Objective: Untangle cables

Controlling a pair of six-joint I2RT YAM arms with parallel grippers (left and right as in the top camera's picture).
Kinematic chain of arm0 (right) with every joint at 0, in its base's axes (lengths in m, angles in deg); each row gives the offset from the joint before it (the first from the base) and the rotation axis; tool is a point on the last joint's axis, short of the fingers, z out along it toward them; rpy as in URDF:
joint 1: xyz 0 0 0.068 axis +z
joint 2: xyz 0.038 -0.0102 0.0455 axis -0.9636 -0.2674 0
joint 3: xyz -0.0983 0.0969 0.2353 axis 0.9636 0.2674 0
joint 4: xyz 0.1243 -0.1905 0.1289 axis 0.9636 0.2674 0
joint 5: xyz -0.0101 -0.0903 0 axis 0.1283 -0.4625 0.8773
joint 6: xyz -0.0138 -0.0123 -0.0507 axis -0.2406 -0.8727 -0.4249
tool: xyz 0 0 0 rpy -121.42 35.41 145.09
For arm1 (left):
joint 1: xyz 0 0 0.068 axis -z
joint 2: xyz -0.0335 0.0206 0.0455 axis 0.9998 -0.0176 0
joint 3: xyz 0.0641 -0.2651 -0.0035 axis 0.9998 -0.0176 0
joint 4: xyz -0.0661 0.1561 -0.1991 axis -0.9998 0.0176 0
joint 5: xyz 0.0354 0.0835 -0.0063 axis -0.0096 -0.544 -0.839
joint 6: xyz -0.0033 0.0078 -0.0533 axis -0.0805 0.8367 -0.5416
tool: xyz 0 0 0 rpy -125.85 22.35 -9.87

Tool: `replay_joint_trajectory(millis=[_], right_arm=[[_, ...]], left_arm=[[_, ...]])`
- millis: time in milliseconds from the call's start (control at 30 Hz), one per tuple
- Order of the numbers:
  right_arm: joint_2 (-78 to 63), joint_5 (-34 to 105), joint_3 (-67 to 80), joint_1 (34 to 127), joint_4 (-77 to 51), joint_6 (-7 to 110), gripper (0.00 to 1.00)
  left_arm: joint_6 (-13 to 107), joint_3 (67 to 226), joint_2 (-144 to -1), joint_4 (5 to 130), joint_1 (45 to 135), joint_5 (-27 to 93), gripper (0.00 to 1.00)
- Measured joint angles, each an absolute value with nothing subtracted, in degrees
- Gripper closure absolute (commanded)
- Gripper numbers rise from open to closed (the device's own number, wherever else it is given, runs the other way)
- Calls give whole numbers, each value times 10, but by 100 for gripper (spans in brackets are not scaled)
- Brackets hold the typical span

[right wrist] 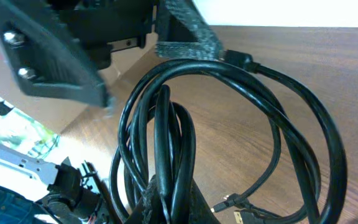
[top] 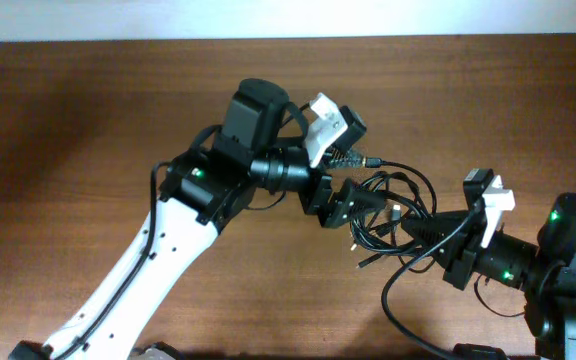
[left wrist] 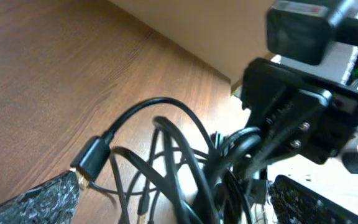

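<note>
Right tool [top: 420, 232] is clamped on the cables [top: 393, 200] as an anchor, bundle bunched over the bench [top: 68, 120] between both arms, so left tool [top: 340, 198], jaws wide, can likely pick one loop.

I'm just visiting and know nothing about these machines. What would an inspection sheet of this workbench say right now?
Surface: brown wood-grain table.
Job's things: thin black cables in one tangled bunch between the two arms; a gold-tipped plug sticks out of it.
Clutter: nothing seen.
Pincers: left pincer open, its fingers on either side of the bunch; right pincer shut on the cables.
Cables: a thicker black wire runs along the left arm, apart from the tangle.
Surroundings: pale wall beyond the table's far edge.
</note>
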State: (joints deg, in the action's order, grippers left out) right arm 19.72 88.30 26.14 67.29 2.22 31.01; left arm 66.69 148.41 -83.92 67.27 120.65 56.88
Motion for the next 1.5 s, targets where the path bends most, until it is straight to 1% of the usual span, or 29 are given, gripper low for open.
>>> replay_joint_trajectory(millis=[200,467,500,567,600,667,700,800,967,1000,1167,1367,1467,1500], right_arm=[[197,883,261,673,24,309,96],[197,883,261,673,39,310,96],[197,883,261,673,39,309,96],[197,885,261,673,39,310,96],[197,886,261,673,39,310,96],[197,890,261,673,39,309,96],[197,893,261,673,39,310,96],[197,895,261,673,39,309,96],[197,897,261,673,41,310,96],[197,898,261,673,41,309,96],[197,898,261,673,41,309,96],[197,898,261,673,31,309,96],[197,898,262,673,3,309,96],[197,898,262,673,-3,310,96]], left_arm=[[639,1484,-854,652,1210,569,1],[633,1484,-854,624,1229,569,0],[633,1484,-854,621,1232,569,4],[633,1484,-854,619,1238,569,16],[629,1484,-854,619,1242,569,25],[627,1484,-854,619,1242,569,28],[626,1484,-855,619,1242,569,34],[625,1484,-858,619,1242,569,61],[621,1485,-862,620,1242,569,69],[621,1485,-864,620,1242,569,73],[620,1487,-877,631,1242,566,76],[621,1490,-879,696,1242,523,82],[628,1490,-880,737,1242,500,90],[632,1491,-880,750,1242,497,91]])
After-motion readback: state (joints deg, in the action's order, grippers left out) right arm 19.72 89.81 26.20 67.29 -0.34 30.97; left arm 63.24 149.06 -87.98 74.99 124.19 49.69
